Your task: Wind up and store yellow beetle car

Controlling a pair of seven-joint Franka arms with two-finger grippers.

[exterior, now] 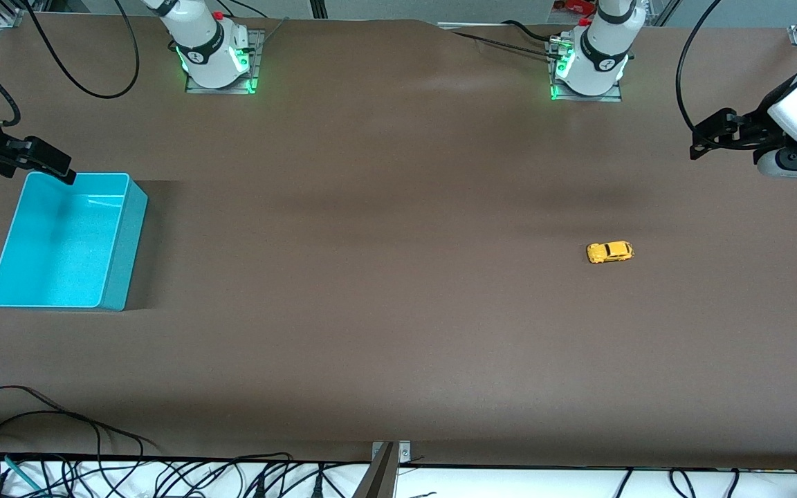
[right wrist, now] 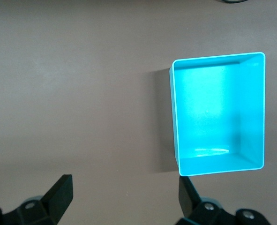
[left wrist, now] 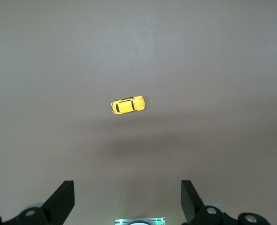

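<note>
The yellow beetle car [exterior: 609, 252] stands on its wheels on the brown table, toward the left arm's end. In the left wrist view the yellow beetle car [left wrist: 128, 105] lies well clear of the fingers. My left gripper [exterior: 706, 135] [left wrist: 127, 199] hangs open over the table at that end, with nothing between its fingers. The turquoise bin [exterior: 59, 242] [right wrist: 208, 112] stands empty at the right arm's end. My right gripper [exterior: 32, 166] [right wrist: 124, 192] hangs open over the table at a corner of the bin, holding nothing.
The two arm bases [exterior: 215, 55] [exterior: 589, 66] with green lights stand along the table's edge farthest from the front camera. Black cables [exterior: 59, 443] lie along the nearest edge. A metal bracket [exterior: 390, 460] sits at the middle of that edge.
</note>
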